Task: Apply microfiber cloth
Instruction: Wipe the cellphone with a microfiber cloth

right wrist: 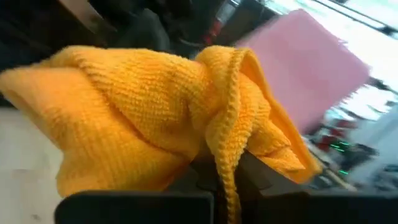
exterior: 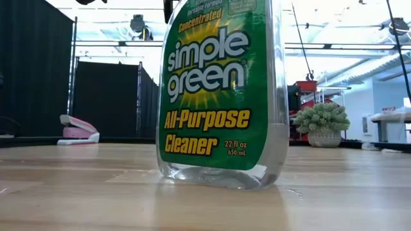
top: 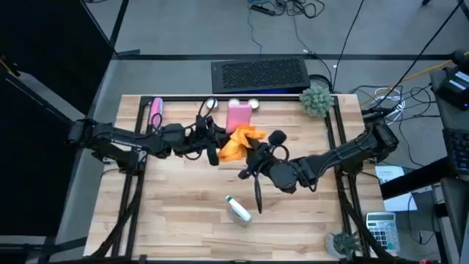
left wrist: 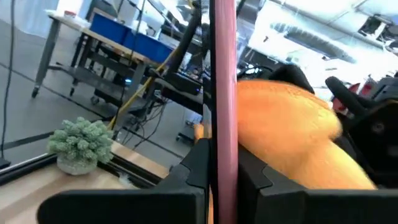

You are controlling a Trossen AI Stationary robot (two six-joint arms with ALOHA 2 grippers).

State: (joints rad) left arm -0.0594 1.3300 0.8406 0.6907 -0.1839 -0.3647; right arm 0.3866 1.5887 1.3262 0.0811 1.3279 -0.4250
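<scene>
The orange microfiber cloth [top: 242, 141] is bunched up at the table's far middle, between my two grippers. My right gripper [top: 254, 152] comes from the right and is shut on the cloth [right wrist: 143, 118]. My left gripper [top: 214, 149] comes from the left and is shut on a thin flat pink thing seen edge-on [left wrist: 222, 74], with the cloth [left wrist: 286, 130] just behind it. A pink flat case [top: 238, 116] shows beside the cloth's far side and behind the cloth [right wrist: 311, 68]; I cannot tell whether it is the thing held. My left gripper pinches the thin pink thing between its two fingers, one on each flat face [left wrist: 222, 168]. The thing stands edge-on along the fingers and reaches past them. Its lower end is hidden. My right gripper holds the cloth by a bunched fold with a stitched hem [right wrist: 225, 168] that runs down between its fingers [right wrist: 273, 196]. Several layers bulge over and in front of the fingers, slack. Whether the cloth touches the table does not show.
A Simple Green spray bottle [top: 238, 209] stands near the table's middle front, filling the low view [exterior: 221, 90]. A pink stapler [top: 155, 114] lies at the far left, a small green plant [top: 315, 100] at the far right. Bare wood lies at front left.
</scene>
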